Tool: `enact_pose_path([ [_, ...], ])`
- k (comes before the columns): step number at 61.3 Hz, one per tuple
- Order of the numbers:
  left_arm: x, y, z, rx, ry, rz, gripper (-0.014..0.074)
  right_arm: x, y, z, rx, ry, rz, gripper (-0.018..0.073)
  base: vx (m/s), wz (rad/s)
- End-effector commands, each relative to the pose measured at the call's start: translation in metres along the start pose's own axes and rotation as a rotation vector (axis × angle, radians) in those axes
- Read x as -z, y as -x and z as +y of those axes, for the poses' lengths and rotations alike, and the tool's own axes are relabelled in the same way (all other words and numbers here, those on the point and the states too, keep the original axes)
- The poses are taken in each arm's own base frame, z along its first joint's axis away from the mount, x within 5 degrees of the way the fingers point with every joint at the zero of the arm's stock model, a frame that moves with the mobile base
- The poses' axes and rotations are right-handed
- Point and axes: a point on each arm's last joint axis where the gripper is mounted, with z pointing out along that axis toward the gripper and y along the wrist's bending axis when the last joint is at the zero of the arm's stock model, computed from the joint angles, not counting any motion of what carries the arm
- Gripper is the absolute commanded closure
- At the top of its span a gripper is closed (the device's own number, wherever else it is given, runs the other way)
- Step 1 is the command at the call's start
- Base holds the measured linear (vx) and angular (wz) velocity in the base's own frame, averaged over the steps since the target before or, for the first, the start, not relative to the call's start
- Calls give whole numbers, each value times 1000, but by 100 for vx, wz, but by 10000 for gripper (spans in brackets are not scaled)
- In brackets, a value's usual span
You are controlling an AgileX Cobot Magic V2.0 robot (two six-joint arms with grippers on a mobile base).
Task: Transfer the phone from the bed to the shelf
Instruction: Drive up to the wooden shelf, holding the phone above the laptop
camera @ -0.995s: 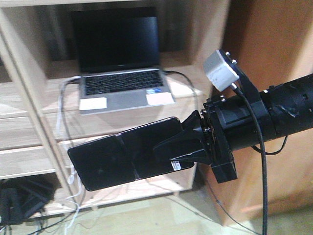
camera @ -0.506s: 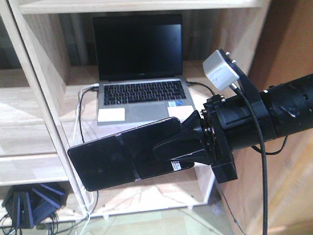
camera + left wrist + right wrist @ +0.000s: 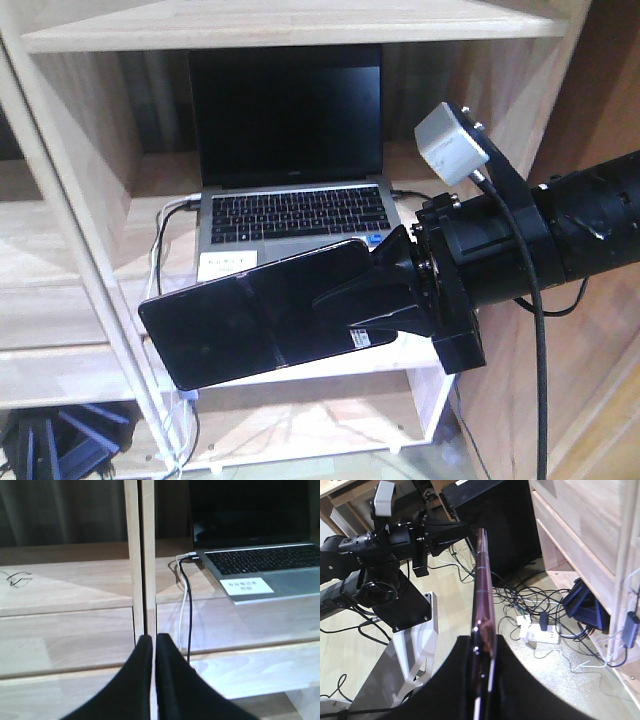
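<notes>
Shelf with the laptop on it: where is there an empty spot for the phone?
On the shelf, the board left of the upright divider is mostly bare. The strip between the laptop and the front edge is free too. Cables crowd the gap between divider and laptop.

Laptop (image 3: 290, 215) fills the shelf (image 3: 300, 25) compartment's middle; bare board lies left, beside cables (image 3: 190, 620).
</notes>
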Motion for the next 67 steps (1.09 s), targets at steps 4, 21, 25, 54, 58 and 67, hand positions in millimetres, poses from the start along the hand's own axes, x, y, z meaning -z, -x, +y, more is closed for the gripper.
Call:
enact_pose_path([
  [4, 0, 6, 1, 13, 5, -75, 596, 9, 14, 21, 31, 93, -75, 564, 14, 0],
  [21, 0, 6, 1, 13, 5, -75, 596, 9, 14, 21, 31, 93, -75, 564, 14, 1],
  [25, 0, 6, 1, 13, 5, -75, 596, 9, 14, 21, 31, 93, -75, 564, 13, 1],
  [54, 0, 6, 1, 13, 5, -75, 596, 9, 14, 21, 31, 93, -75, 564, 12, 3],
  [58, 0, 6, 1, 13, 5, -75, 596, 9, 14, 21, 31, 93, -75, 564, 10, 3],
  [67, 0, 6, 1, 13, 5, -75, 596, 9, 14, 21, 31, 93, -75, 564, 8, 3],
])
